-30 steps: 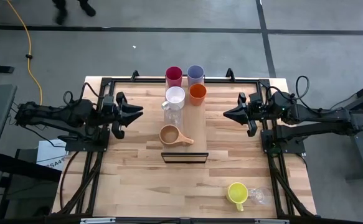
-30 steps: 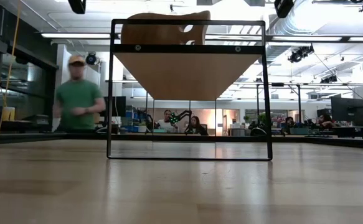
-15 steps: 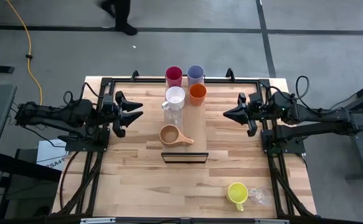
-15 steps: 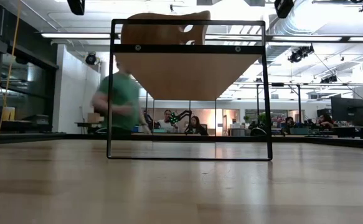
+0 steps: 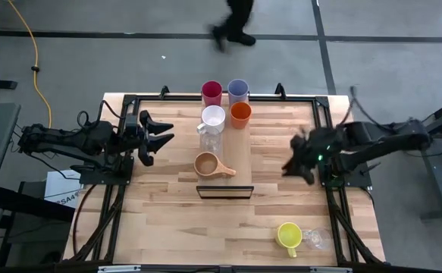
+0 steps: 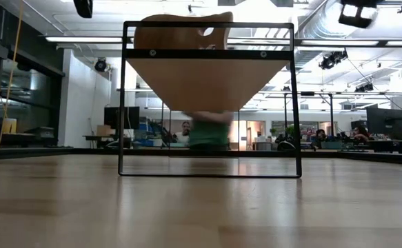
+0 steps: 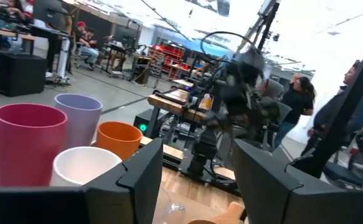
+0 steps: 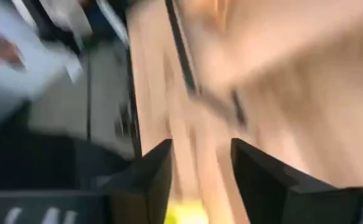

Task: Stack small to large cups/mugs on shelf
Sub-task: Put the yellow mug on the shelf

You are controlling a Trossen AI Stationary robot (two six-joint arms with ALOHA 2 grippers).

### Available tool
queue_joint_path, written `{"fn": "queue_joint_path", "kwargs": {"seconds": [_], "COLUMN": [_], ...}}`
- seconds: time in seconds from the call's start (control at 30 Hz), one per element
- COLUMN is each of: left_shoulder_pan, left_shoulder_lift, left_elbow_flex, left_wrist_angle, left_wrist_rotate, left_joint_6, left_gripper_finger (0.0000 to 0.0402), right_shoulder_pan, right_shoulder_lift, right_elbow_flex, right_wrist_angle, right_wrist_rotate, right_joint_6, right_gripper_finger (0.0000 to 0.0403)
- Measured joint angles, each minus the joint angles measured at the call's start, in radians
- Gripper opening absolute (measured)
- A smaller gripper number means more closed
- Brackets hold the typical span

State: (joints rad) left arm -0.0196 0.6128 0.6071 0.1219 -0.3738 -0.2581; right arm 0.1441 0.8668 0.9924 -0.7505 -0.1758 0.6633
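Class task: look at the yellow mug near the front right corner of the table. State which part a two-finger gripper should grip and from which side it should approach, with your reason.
Probably the yellow mug's rim, from straight above: it stands upright with its mouth open upward. Keep the fingers off the handle, which points toward the table's front edge, and off the clear glass lying close on its right. The right gripper is nearest.

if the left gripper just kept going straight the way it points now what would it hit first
Probably the clear glass beside the white mug. The left gripper is open, pointing across the table toward that cluster on the shelf, with bare tabletop between. Its height relative to the shelf is unclear, so it might meet the shelf's edge instead.
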Motion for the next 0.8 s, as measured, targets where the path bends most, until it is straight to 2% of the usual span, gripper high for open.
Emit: {"fn": "queue_joint_path", "kwargs": {"seconds": [0.17, 0.37, 0.53, 0.8], "left_shoulder_pan": [0.0, 0.0, 0.001, 0.0], "left_shoulder_lift": [0.0, 0.0, 0.0, 0.0], "left_elbow_flex": [0.0, 0.0, 0.0, 0.0], "left_wrist_angle": [0.0, -0.001, -0.001, -0.001], "left_wrist_rotate": [-0.014, -0.03, -0.04, -0.04], "left_joint_6": [0.021, 0.028, 0.03, 0.029], "left_gripper_finger": [0.0179, 0.0179, 0.0179, 0.0179], "right_shoulder_pan": [0.217, 0.433, 0.533, 0.604], "right_shoulder_lift": [0.088, 0.221, 0.341, 0.498], "right_elbow_flex": [-0.029, -0.042, -0.042, -0.043], "right_wrist_angle": [-0.084, -0.107, -0.109, -0.061], "right_wrist_rotate": [0.0, 0.078, 0.121, 0.125], "right_joint_6": [0.155, 0.312, 0.396, 0.484], "right_gripper_finger": [0.0185, 0.0193, 0.0193, 0.0193]}}
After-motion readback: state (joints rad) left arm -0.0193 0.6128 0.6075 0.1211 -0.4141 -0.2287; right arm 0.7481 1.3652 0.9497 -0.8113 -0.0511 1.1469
